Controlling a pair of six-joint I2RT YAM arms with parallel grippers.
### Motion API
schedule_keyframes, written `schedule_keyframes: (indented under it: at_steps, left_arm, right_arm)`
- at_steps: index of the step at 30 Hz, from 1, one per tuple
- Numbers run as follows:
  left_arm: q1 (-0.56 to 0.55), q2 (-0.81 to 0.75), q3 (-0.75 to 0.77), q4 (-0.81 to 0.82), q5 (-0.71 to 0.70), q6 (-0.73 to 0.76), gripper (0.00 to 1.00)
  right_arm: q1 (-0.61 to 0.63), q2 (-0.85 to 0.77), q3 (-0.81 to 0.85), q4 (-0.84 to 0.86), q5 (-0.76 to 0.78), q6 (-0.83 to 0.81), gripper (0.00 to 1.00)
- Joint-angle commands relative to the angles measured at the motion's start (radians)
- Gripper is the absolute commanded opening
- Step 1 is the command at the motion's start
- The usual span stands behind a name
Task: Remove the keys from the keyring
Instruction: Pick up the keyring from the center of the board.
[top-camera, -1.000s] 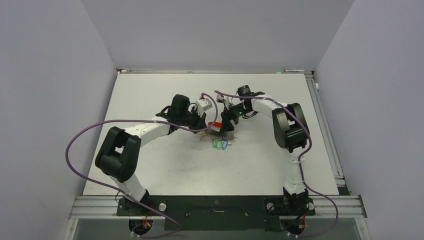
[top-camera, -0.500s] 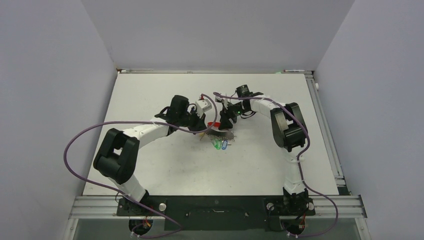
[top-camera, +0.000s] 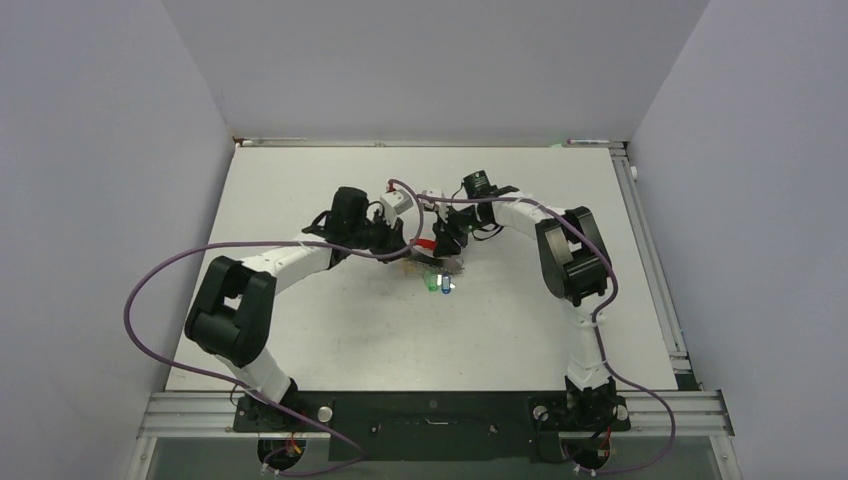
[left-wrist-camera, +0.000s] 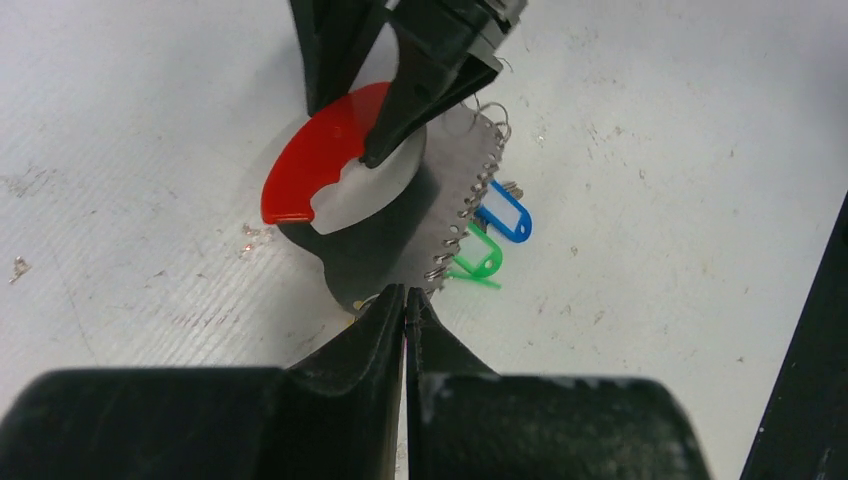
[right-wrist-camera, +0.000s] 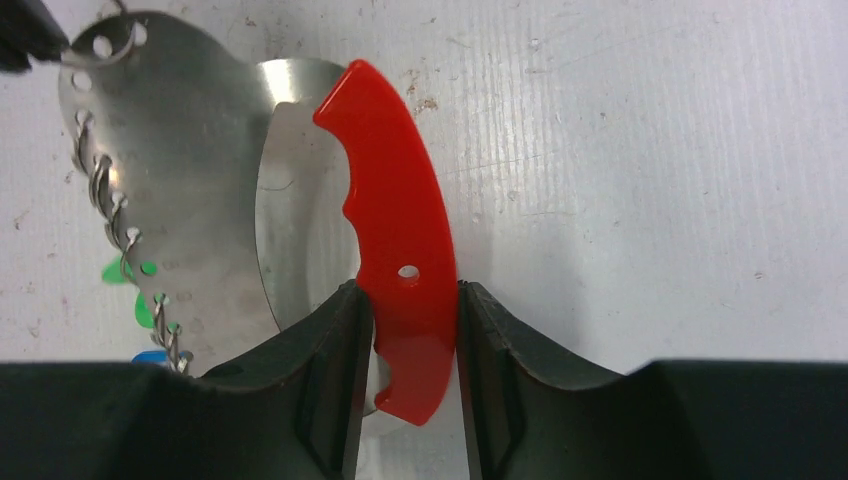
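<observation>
Two robot arms meet over a keyring (right-wrist-camera: 180, 130) at mid-bench (left-wrist-camera: 650, 150), the job of stripping its keys evidently not yet finished. The right pincer (right-wrist-camera: 410, 292) is clamped on the keyring's red strap (right-wrist-camera: 395, 200), one finger pressed to each side. The left pincer (left-wrist-camera: 405, 296) is fully closed, its tips at the near edge of the ring's flat metal plate; whether they pinch that edge or merely touch it cannot be told. Just beyond those closed tips and off to their right, a blue-tagged key (left-wrist-camera: 505, 218) and a green-tagged key (left-wrist-camera: 478, 263) lie on the bench against the wire coil (left-wrist-camera: 462, 215) that runs through the holes along the plate's rim. Both appear to hang from it, so by this view neither has come free. No loose key shows anywhere near either pincer. Judged from this, the work is at an early stage: the ring is held, and each key has yet to be worked off the coil.
</observation>
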Motion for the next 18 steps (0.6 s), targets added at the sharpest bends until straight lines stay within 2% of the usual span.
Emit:
schedule_keyframes:
  at_steps: [1, 6, 12, 15, 18]
  left_arm:
    - [0.066, -0.052, 0.013, 0.088, 0.098, -0.165, 0.00]
    - [0.105, -0.072, 0.013, 0.065, 0.134, -0.234, 0.22]
    - [0.159, -0.106, 0.022, 0.036, 0.126, -0.292, 0.58]
    - [0.188, -0.119, 0.032, 0.031, 0.149, -0.315, 0.67]
    - [0.191, -0.122, 0.047, 0.022, 0.177, -0.332, 0.68]
  right_arm:
    - [0.015, -0.056, -0.040, 0.000, 0.079, -0.007, 0.30]
    - [0.021, -0.148, -0.053, 0.072, 0.096, 0.061, 0.18]
    - [0.061, -0.254, -0.037, 0.079, 0.176, 0.056, 0.13]
    - [0.111, -0.314, -0.049, 0.080, 0.268, 0.012, 0.12]
    - [0.148, -0.342, -0.028, 0.046, 0.336, -0.018, 0.12]
